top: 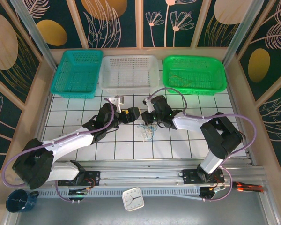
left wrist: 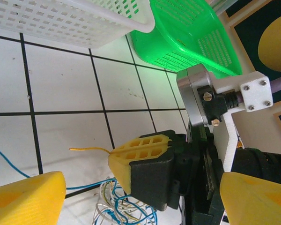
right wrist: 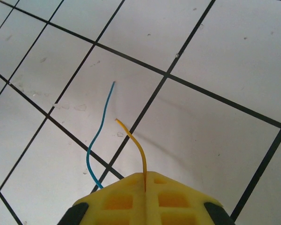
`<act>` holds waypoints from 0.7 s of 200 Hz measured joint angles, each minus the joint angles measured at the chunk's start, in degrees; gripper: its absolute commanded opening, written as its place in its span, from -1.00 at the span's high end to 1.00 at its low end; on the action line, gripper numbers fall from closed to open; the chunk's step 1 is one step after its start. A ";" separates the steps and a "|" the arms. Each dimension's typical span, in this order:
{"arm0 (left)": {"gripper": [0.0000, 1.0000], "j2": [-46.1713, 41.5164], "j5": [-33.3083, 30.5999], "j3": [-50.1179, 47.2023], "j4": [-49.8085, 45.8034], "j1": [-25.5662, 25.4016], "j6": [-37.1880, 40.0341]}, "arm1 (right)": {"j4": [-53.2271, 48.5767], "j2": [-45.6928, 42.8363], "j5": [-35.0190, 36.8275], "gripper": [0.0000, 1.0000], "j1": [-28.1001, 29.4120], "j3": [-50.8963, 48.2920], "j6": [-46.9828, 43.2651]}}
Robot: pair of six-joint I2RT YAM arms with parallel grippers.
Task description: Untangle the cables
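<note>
The cables (top: 145,131) are a small knot of blue, yellowish and whitish wires on the white tiles between my two grippers. In the left wrist view the knot (left wrist: 126,206) lies just under the right gripper (left wrist: 131,161). My right gripper (right wrist: 146,182) is shut on a yellow wire (right wrist: 136,145), whose free end sticks out past the pads. A blue wire (right wrist: 99,126) runs beside the pads, not pinched. My left gripper (left wrist: 143,190) is open wide, its yellow fingers (left wrist: 28,199) on either side of the right gripper. From above, the left gripper (top: 130,115) faces the right gripper (top: 147,117).
Three baskets stand along the back: teal (top: 77,72), white (top: 129,72) and green (top: 193,74). The white basket (left wrist: 70,18) and the green basket (left wrist: 187,37) are close ahead in the left wrist view. A clock (top: 132,198) and a mug (top: 19,200) sit below the rail.
</note>
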 measured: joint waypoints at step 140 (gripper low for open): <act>-0.73 0.02 -0.22 -4.55 2.38 0.00 1.57 | 1.05 -16.44 0.48 1.00 -0.22 -5.57 6.51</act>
